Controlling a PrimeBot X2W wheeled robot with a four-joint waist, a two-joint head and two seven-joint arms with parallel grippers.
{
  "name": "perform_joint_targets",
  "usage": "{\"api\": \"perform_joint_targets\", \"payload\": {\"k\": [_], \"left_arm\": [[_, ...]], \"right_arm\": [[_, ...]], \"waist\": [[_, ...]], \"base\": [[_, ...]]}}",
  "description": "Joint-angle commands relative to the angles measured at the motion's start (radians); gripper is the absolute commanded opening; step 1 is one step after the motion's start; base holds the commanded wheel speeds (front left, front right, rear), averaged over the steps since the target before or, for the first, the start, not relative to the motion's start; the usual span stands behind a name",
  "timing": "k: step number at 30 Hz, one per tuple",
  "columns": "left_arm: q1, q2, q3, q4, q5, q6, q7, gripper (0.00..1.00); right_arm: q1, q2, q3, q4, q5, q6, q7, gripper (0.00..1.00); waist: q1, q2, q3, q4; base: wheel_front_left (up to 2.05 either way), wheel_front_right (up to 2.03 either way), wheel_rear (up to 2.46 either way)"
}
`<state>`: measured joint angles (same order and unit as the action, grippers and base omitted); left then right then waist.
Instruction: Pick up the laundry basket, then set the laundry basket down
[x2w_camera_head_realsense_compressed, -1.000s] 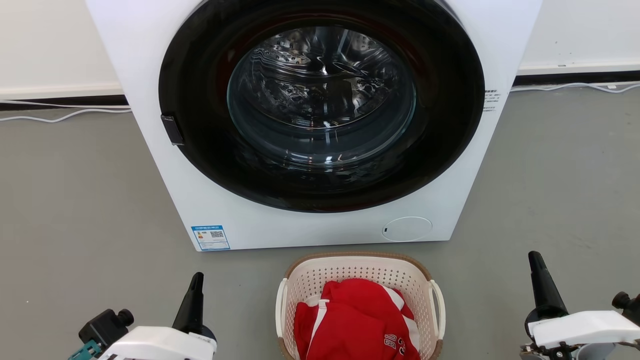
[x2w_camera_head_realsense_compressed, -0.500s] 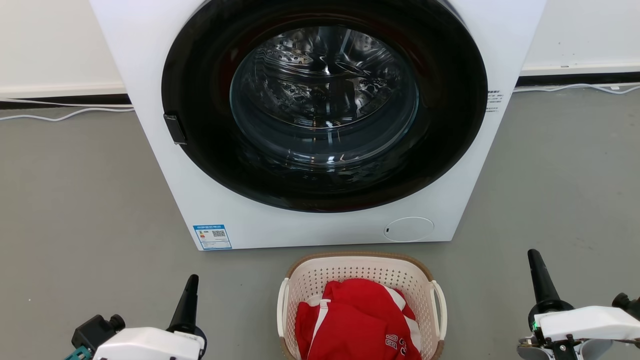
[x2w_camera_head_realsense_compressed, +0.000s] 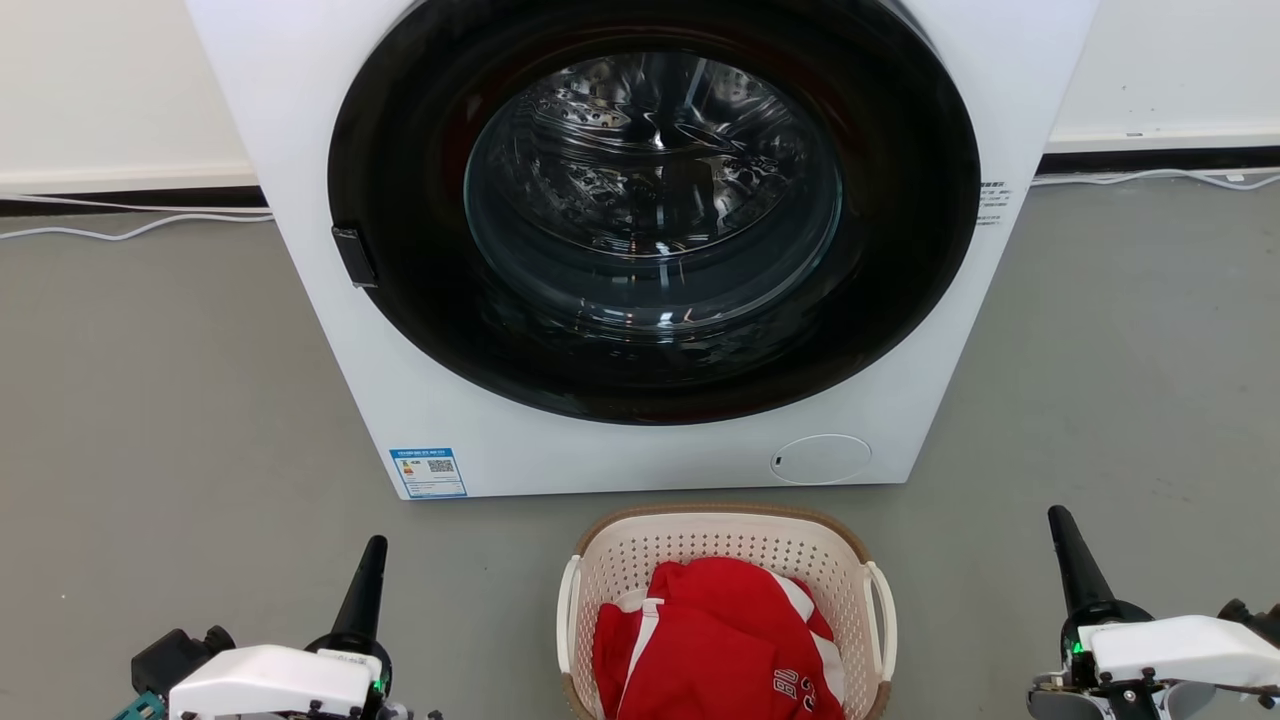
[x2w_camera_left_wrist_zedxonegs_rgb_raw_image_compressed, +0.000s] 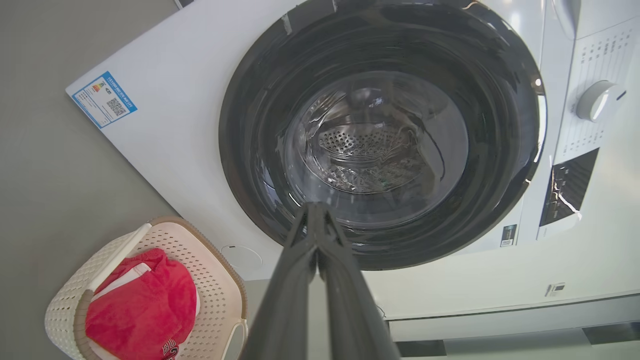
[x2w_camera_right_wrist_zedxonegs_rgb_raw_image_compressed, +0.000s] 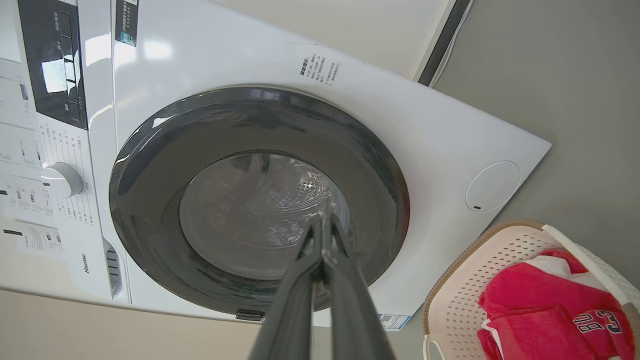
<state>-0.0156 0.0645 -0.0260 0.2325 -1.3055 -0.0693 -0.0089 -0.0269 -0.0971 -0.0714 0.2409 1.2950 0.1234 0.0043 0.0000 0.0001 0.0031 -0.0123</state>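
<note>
We see the laundry basket (x2w_camera_head_realsense_compressed: 700, 548) bottom centre, with our left gripper (x2w_camera_head_realsense_compressed: 372, 550) lower left and right gripper (x2w_camera_head_realsense_compressed: 1058, 522) lower right, both pinched together, empty and clear of it.

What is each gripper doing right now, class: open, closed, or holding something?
Left gripper: closed, holding nothing.
Right gripper: closed, holding nothing.
</note>
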Motion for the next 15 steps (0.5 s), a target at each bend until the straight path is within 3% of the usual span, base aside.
{"api": "perform_joint_targets", "payload": {"k": [1, 15], "left_arm": [[-0.059, 0.010, 0.033, -0.018, -0.030, -0.014, 0.006, 0.00], [-0.072, 0.010, 0.065, -0.005, -0.163, -0.035, 0.045, 0.00]], "right_arm": [[-0.057, -0.003, 0.006, -0.020, 0.030, 0.006, 0.014, 0.00], [-0.067, 0.016, -0.011, -0.010, 0.158, 0.006, 0.053, 0.00]], "waist": [[0.0000, -0.0001, 0.000, 0.001], [0.0000, -0.0001, 0.000, 0.006]], "base": [[0.00, 0.00, 0.00], [0.00, 0.00, 0.00]]}}
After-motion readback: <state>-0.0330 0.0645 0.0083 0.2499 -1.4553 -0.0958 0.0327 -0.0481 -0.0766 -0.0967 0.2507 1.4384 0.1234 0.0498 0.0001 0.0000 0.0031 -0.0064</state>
